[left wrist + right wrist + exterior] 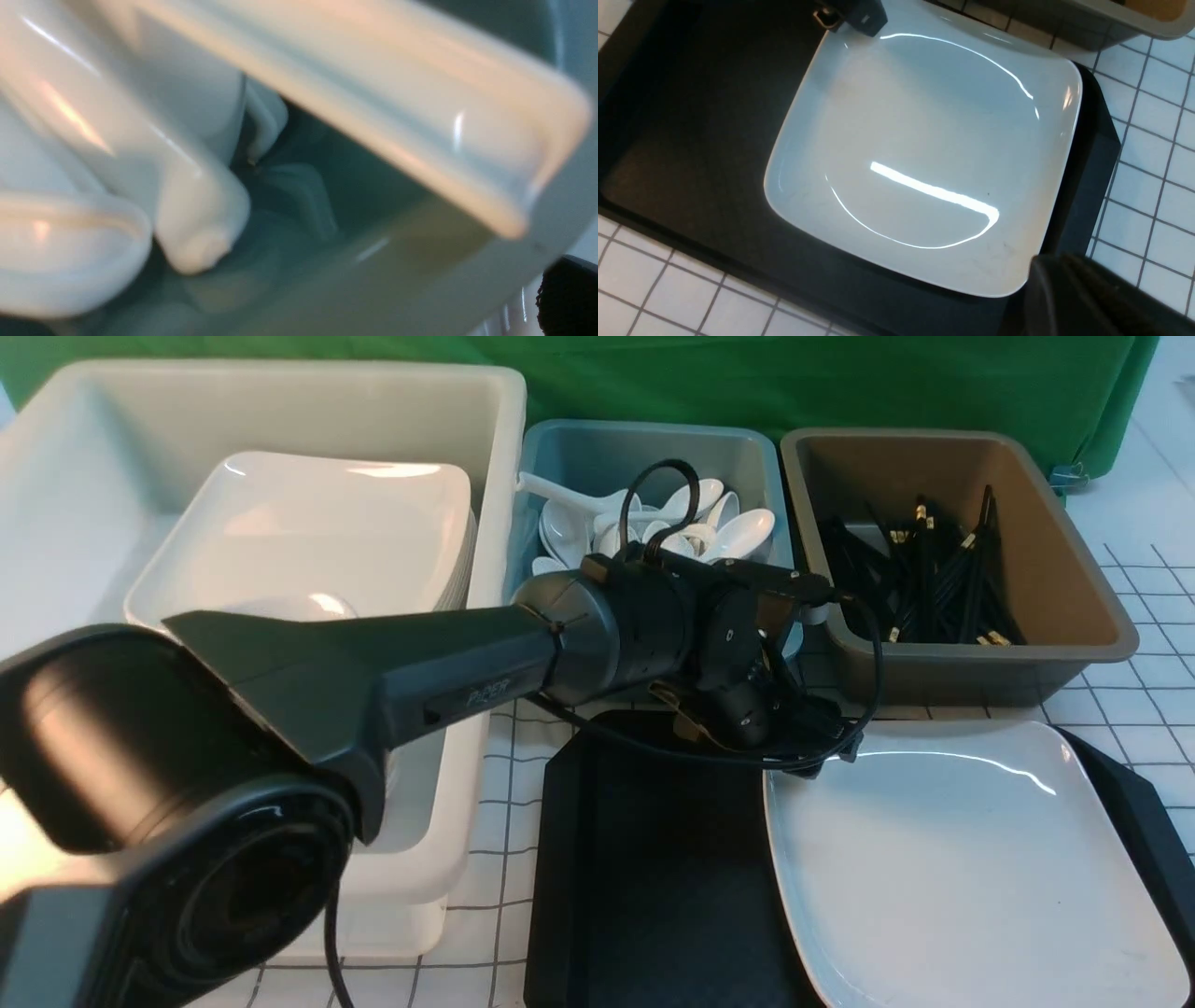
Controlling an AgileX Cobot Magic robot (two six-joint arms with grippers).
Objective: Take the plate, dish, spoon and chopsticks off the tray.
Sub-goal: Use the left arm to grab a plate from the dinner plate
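Now: the left arm (448, 663) reaches down in front of the teal bin (560, 457). The left fingers are spread wide at the plate's corner. The blurred left wrist view alone shows the spoon (336, 112) close up, inside that bin among other spoons (70, 252). The plate (920, 154) lies on the tray (700, 140), seen whole only from the right wrist. The right fingers (1083, 294) are pressed together high above the table.

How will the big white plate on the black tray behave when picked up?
The plate looks glossy, so probably slippery. It seems rigid, likely breakable. Lying flat on the tray, its low rim may be hard to pinch.
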